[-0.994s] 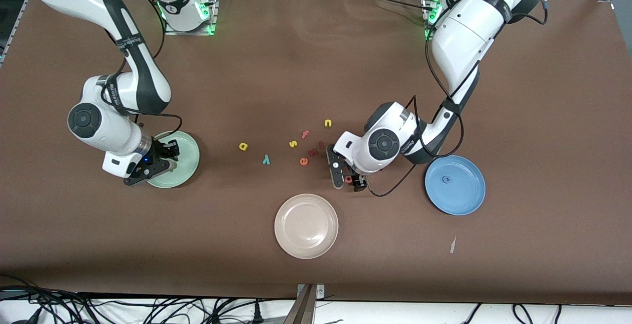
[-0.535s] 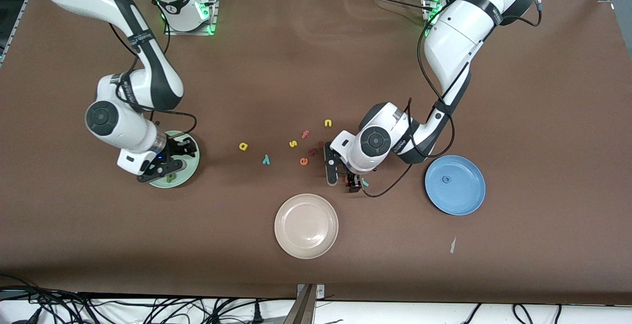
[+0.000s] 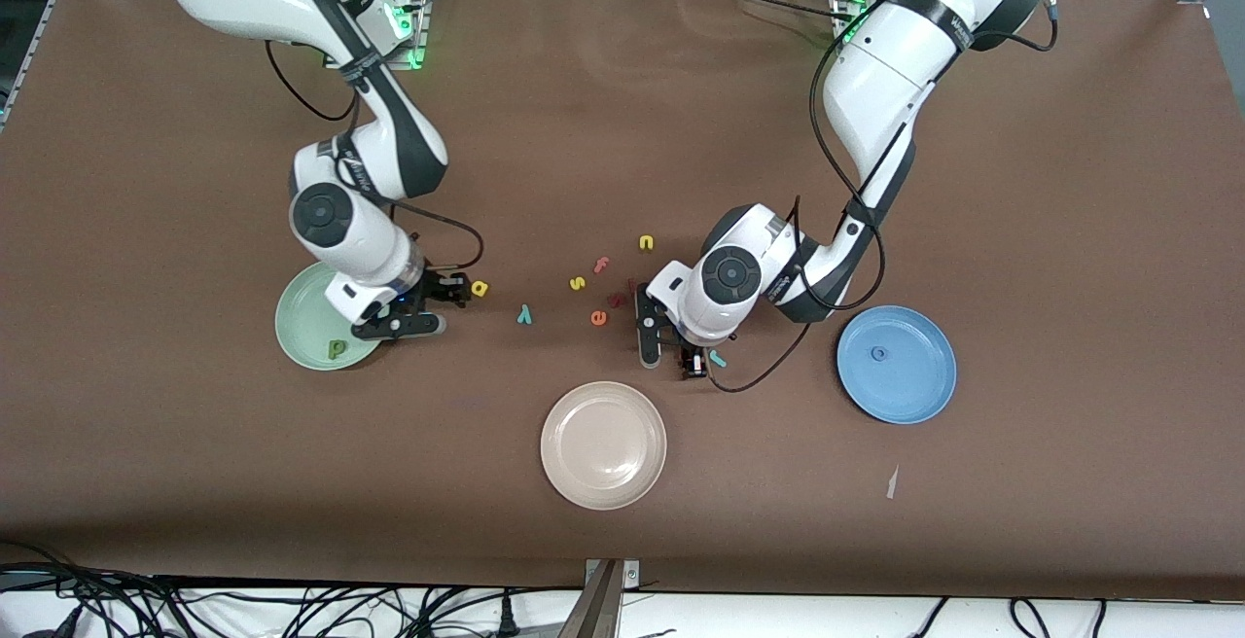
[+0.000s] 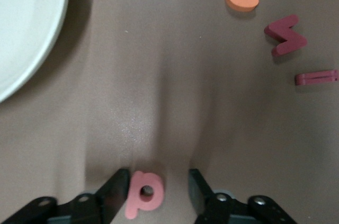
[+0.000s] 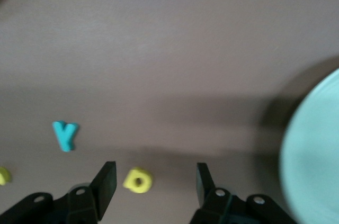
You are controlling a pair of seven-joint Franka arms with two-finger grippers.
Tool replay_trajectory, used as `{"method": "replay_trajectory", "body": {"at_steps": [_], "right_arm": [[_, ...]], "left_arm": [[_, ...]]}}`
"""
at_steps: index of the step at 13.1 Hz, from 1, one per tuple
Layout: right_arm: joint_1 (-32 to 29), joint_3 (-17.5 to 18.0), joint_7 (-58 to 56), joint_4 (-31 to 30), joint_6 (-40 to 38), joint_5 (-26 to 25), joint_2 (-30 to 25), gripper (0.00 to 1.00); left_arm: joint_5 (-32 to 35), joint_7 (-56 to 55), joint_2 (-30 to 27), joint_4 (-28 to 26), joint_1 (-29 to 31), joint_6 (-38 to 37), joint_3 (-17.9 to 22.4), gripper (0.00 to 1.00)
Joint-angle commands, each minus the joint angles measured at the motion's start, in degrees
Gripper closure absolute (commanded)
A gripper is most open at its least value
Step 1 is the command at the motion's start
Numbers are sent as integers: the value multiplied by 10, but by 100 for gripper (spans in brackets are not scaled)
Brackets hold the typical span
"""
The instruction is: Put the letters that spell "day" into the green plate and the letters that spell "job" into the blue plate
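Here, loose foam letters read "s", "e", "y"; arm label unreadable.

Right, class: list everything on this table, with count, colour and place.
green plate: 1, mint, right arm's end
"d": 1, dark green, in green plate
"a": 1, yellow, mid-table
"y": 1, teal, mid-table
"b": 1, pink, mid-table
"j": 1, teal, beside "b"
blue plate: 1, blue, left arm's end
"o": 1, blue, in blue plate
beige plate: 1, beige, nearest front camera
spare letters: 6, yellow "s" and "u", orange "e", pink "f", two dark red, mid-table
right gripper: 1, black, open above "a"
left gripper: 1, black, open around "b"
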Motion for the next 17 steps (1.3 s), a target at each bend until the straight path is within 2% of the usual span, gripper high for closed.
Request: {"method": "replay_trajectory", "body": {"at_steps": [1,5,8,12,15,17], "right_arm": [[22,-5,101,-6,11,-3,2,31],[41,-19,151,-19,40,-5,15,31],[54,-31,152,-61,83,-5,10,31],[60,-31,167,-82,97,-5,3,31],[63,-31,167,-86,106,-5,6,34],[64,-31,167,-86,107,-8,7,36]], "left_arm": [[9,19,9,15,-6,-3,9,100],[9,19,-26,15,15,-45,8,100],[1,17,-75,15,41,-139,6,100],[-19,17,-109,12,126,-247,4,100],[-13,20,-112,2,179,-284,5,100],[-12,20,-104,-6,197,-280,5,100]]}}
